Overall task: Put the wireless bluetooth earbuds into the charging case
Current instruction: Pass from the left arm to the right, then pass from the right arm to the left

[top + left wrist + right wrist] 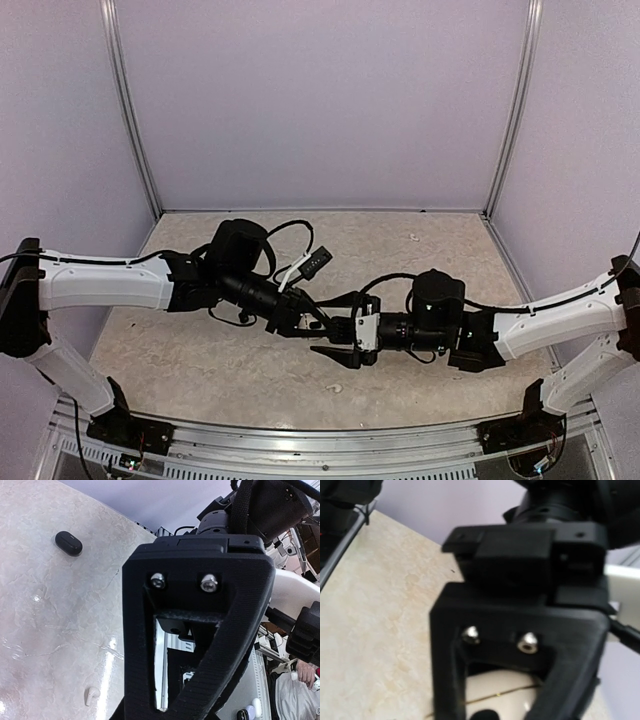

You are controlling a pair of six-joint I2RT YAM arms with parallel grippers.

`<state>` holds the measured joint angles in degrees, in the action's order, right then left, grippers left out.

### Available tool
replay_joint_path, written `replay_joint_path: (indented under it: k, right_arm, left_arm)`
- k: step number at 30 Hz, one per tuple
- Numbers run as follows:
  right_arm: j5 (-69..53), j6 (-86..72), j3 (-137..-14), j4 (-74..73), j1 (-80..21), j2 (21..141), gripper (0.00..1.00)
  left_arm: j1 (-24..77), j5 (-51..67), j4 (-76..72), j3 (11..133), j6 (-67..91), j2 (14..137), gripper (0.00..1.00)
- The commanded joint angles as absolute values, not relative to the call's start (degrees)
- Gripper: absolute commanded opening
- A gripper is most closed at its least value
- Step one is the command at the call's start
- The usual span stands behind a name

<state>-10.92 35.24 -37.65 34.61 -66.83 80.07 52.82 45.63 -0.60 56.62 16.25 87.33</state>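
Observation:
A white rounded charging case (505,685) with a thin seam shows between the open fingers of my right gripper (500,713), not gripped. A small dark rounded shape (485,715) lies in front of it at the bottom edge; I cannot tell whether it is an earbud. In the top view my right gripper (337,352) and left gripper (318,325) meet tip to tip above the table's middle. In the left wrist view my left gripper (165,712) has its fingers drawn together to a narrow slit. Their tips are cut off, so anything between them is hidden.
A black pebble-shaped case (68,543) lies on the beige table (200,360). A small white stemmed piece (91,695) lies near the front, also seen from above as the white piece (335,388). Purple walls close in the back and sides.

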Motion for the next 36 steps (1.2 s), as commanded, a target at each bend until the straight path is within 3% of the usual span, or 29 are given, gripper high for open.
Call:
replay_joint_path:
  k: [1, 9, 16, 19, 25, 36]
  right_arm:
    - [-13.18, 36.62, -38.56, 34.38, -67.32, 81.15, 0.7]
    - [-11.63, 37.25, -38.52, 34.55, -67.29, 80.73, 0.56]
    - [-6.2, 36.84, -36.99, 37.06, -67.32, 80.18, 0.53]
    - [-2.99, 36.17, -36.45, 39.08, -67.2, 80.25, 0.5]
    - [1.0, 33.79, -35.31, 43.67, -66.67, 79.72, 0.51]
    - [3.08, 30.37, -34.9, 47.79, -66.62, 80.18, 0.52]
  left_arm:
    - [53.43, 47.37, -1.06, 58.0, 15.62, 88.11, 0.24]
    - [53.49, 46.64, -1.12, 58.12, 15.75, 88.04, 0.28]
    - [51.55, 44.25, -3.91, 55.87, 17.81, 85.15, 0.46]
    - [50.54, 43.33, -6.07, 54.36, 19.13, 83.31, 0.49]
    - [49.05, 40.69, -12.5, 49.77, 22.54, 79.78, 0.48]
    - [48.87, 40.25, -21.78, 46.26, 27.87, 79.66, 0.3]
